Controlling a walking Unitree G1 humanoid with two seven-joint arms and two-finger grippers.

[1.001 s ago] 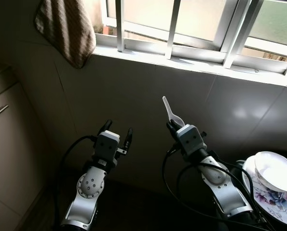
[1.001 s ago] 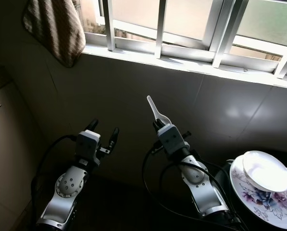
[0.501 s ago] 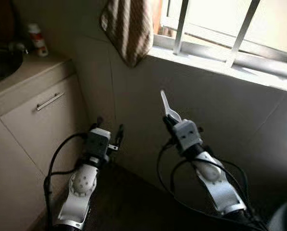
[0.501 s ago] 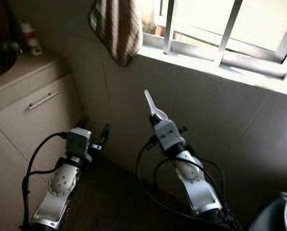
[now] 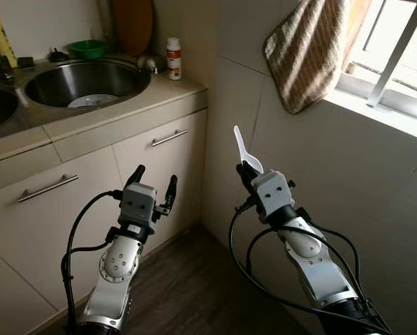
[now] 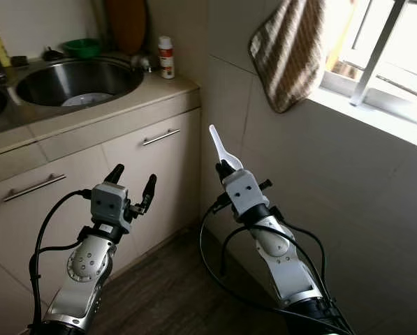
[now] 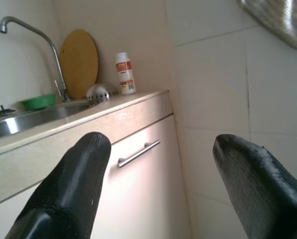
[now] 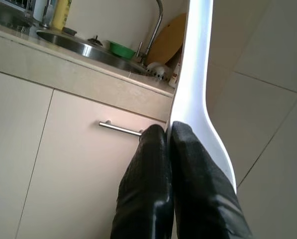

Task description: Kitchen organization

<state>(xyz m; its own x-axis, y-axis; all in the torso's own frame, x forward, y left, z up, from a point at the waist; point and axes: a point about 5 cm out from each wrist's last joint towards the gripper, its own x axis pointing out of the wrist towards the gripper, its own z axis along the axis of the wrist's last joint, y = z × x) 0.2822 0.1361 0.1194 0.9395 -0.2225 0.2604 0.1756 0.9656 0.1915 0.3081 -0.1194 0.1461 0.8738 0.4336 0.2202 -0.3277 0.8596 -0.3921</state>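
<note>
Carrying a white spoon toward the sink.

Pinching the white spoon (image 5: 246, 151) by its bowl end in the right gripper (image 5: 244, 172), fingers closed tight, handle pointing up and away. Hanging alongside, left gripper (image 5: 152, 184) spread wide and holding nothing. Lying farther off, up and to the left: the cabinet (image 5: 159, 157), then the sink (image 5: 82, 80), nearer the left arm than the spoon-bearing right.
</note>
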